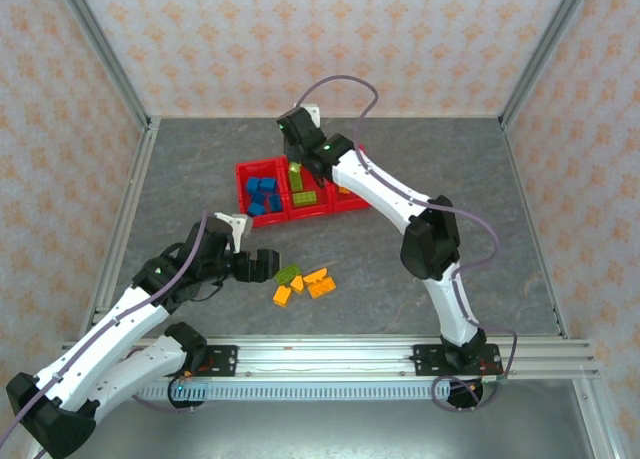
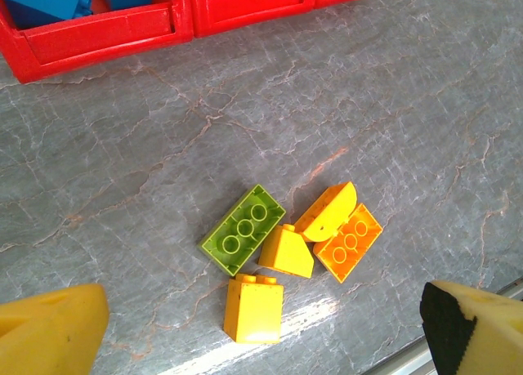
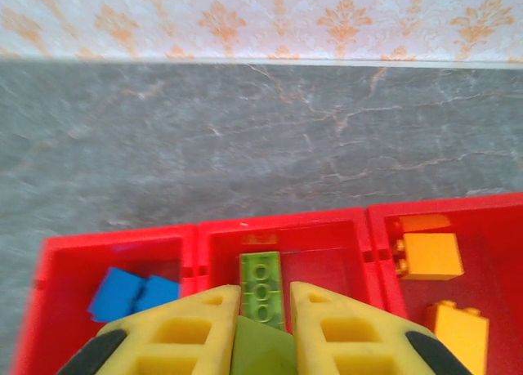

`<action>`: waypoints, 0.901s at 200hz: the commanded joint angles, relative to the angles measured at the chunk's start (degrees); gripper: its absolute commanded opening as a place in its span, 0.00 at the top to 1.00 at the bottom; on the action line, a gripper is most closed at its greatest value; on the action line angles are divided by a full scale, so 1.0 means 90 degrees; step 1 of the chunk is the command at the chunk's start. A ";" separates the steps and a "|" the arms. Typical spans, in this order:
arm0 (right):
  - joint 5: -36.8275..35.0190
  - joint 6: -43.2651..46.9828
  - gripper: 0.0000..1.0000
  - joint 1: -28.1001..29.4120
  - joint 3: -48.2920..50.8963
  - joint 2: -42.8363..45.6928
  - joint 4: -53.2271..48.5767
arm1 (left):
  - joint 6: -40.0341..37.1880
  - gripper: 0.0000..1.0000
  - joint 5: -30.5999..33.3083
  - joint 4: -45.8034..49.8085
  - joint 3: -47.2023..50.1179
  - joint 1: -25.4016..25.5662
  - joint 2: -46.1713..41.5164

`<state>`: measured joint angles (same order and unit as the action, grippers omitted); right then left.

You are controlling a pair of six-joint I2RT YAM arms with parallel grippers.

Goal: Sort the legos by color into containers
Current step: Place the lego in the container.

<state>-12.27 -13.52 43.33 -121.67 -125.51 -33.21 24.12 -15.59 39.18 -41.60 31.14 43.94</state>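
Right wrist view: the right gripper [image 3: 261, 330] pinches a lime brick [image 3: 260, 352] over the middle bin [image 3: 327, 256], where greens belong, while the left gripper [image 2: 261, 314] gapes wide above loose legos [image 2: 286, 252].

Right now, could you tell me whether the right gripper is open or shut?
Shut: the right gripper pinches a lime green lego between its jaws, above the middle bin.

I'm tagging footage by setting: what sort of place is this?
Probably a lab robot test cell, not a home: patterned wall panels in aluminium posts box in a grey tabletop, with a metal mounting rail along its near edge.
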 commanded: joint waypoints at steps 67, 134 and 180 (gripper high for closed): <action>-0.1127 0.2273 0.80 -0.0005 -0.0488 -0.1042 0.0349 | 0.0045 0.01 0.0199 -0.0065 -0.0013 0.0046 -0.0092; -0.1314 0.2453 0.70 0.0000 -0.0605 -0.1543 0.0595 | 0.0064 0.01 0.0232 -0.0065 -0.0015 0.0047 -0.0203; -0.1331 0.2145 0.42 0.0017 -0.0732 -0.1505 0.0465 | 0.0064 0.01 0.0249 -0.0059 -0.0009 0.0049 -0.0221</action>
<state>-22.20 7.14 43.33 -125.21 -139.48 -28.69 24.14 -14.55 39.20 -41.60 31.14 42.61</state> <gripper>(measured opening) 0.510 0.992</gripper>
